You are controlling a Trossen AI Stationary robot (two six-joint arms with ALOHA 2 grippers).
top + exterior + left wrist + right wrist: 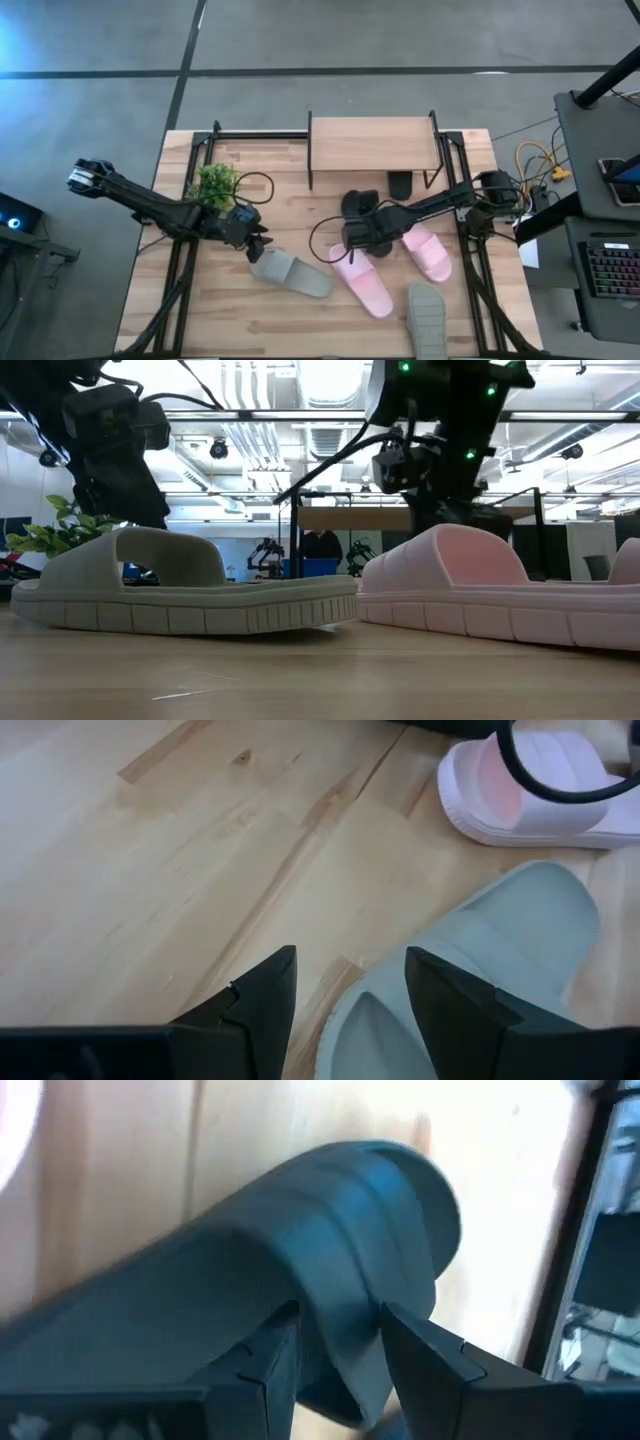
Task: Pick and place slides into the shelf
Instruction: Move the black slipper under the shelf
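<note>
A light grey slide [290,272] [480,960] lies flat on its sole on the table. My left gripper [262,245] [350,985] hangs open just over its left end, and the rim shows between the fingers. A black slide [358,203] [300,1250] lies in front of the shelf [372,143]. My right gripper [352,238] [340,1340] is open, with its fingers on either side of that slide's strap. Two pink slides [362,282] [427,252] lie beside it. Another grey slide [427,318] lies near the front edge. A second black slide [400,185] sits under the shelf.
A small green plant [215,185] stands just behind my left gripper. Black frame rails [180,260] run along both table sides. Cables loop over the table near the right arm [320,235]. Bare wood shows at the front left [200,320].
</note>
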